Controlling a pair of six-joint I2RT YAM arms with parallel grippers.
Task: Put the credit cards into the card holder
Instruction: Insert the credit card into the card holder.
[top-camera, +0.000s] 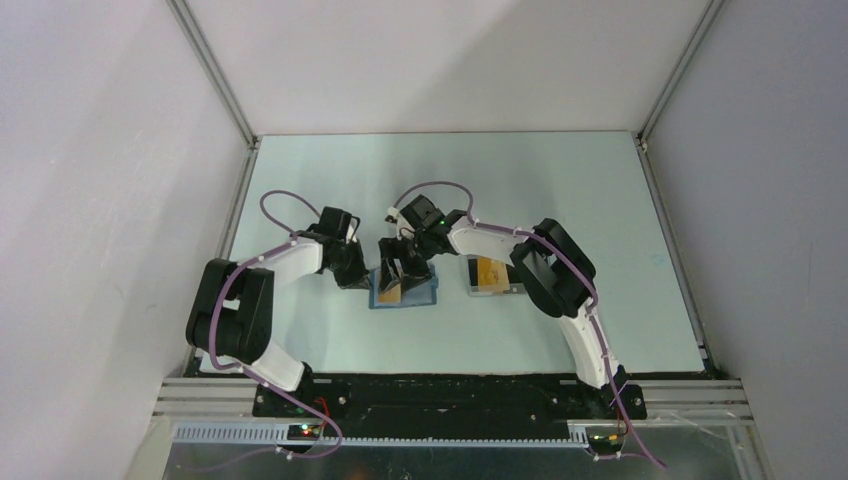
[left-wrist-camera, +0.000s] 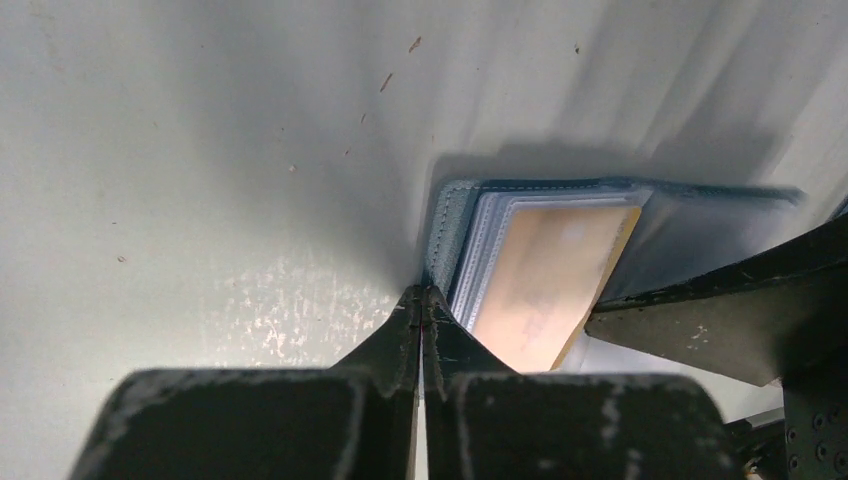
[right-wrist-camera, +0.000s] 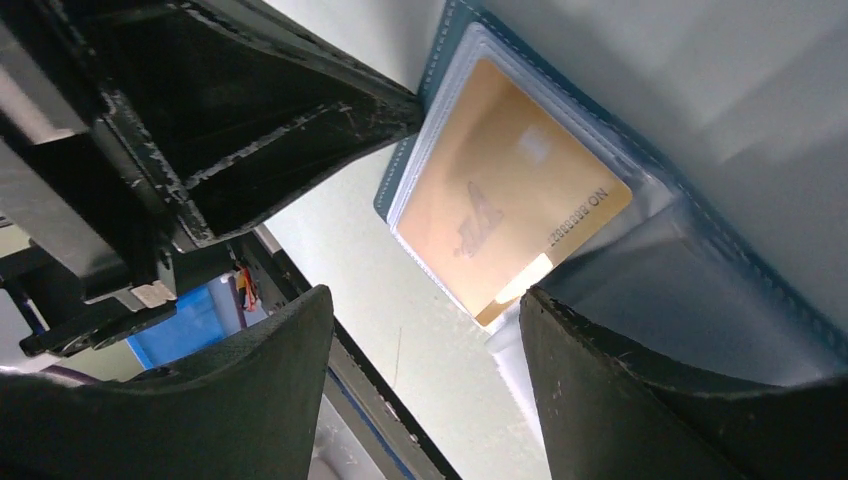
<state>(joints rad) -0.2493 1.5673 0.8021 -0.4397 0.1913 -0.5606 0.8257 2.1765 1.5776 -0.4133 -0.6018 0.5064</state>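
The blue card holder lies open on the table between the two arms. A yellow-orange credit card sits in its left clear pocket, with one corner poking out at the pocket's mouth. The same card shows in the left wrist view inside the holder. My left gripper is shut, its tip against the holder's left edge with nothing seen between the fingers. My right gripper hangs open just over the holder, one finger in front of the right clear sleeve. Another yellow-orange card lies further right.
A clear plastic tray sits right of the holder and carries the second card; the right arm's elbow covers part of it. A black rail runs along the table's near edge. White walls close in the left, right and back.
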